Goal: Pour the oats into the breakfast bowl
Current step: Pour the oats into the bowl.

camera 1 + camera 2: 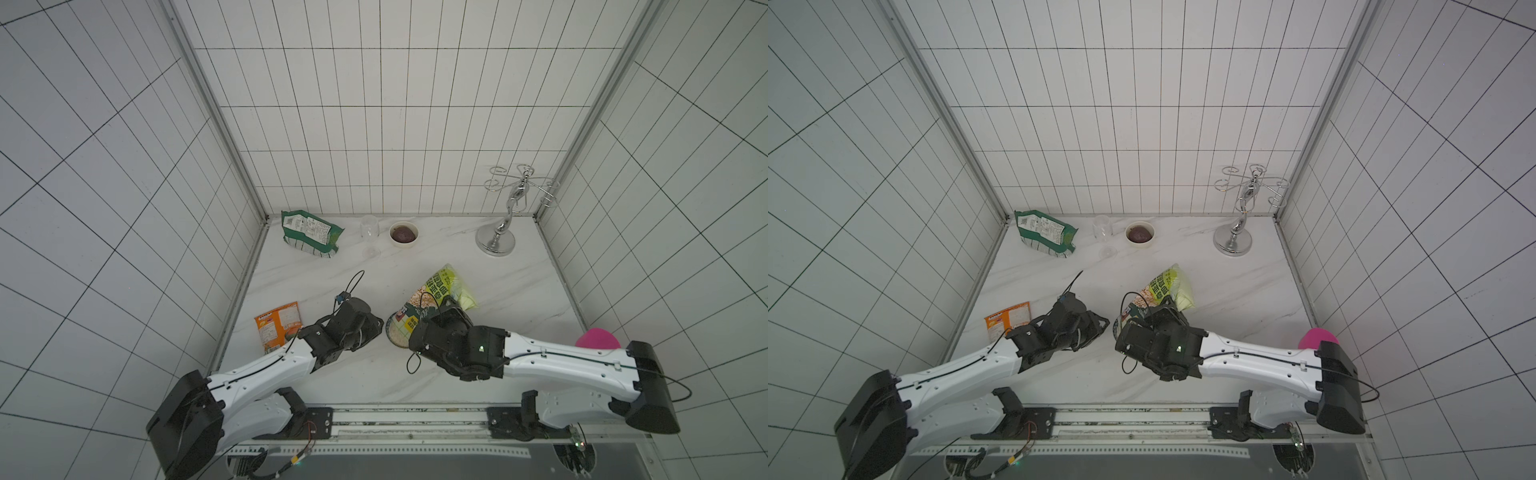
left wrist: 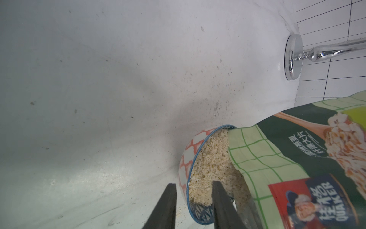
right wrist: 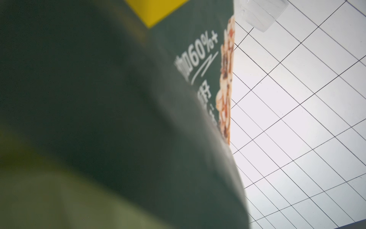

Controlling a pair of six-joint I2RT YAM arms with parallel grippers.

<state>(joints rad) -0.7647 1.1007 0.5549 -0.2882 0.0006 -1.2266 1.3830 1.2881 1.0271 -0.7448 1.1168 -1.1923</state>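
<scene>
The right gripper [image 1: 442, 311] is clamped on the oat pouch [image 1: 446, 282] and holds it off the table [image 2: 99, 99], tilted, base end high and mouth low. Its fingers are hidden in the right wrist view, where the pouch [image 3: 118, 99] fills the lens. White "60%+" stands there on dark green beside Chinese characters and a strip of flake picture.

In the left wrist view the pouch [image 2: 287, 142] shows a pale green checked band at its mouth, a pictured wooden spoon of flakes, white Chinese lines, and a red panel with a dark badge reading "QUAKER" under larger Chinese characters.

The breakfast bowl [image 2: 186, 158] sits right at the left gripper [image 2: 194, 182]. Its wall is partly orange-and-white, partly blue with white triangles, and the rim is blue. The pouch mouth lies over the bowl's far rim, and the oats [image 2: 210, 158] fill the bowl close to the brim. A few flakes lie on the table just outside the near finger.

The left fingers [image 2: 166, 204] stand apart astride the rim, one outside the wall, one over the oats; whether they pinch the wall cannot be told.

An orange packet [image 1: 278, 326] lies beside the left gripper's outer flank; its print is too small to read. Well ahead of both grippers, by the back wall, are a dark green bag [image 1: 309, 232] with an unreadable white label, a clear glass [image 1: 370, 237] and a small white bowl [image 1: 403, 233] with a dark inside. A chrome stand [image 1: 496, 237] stands ahead of the right gripper.
</scene>
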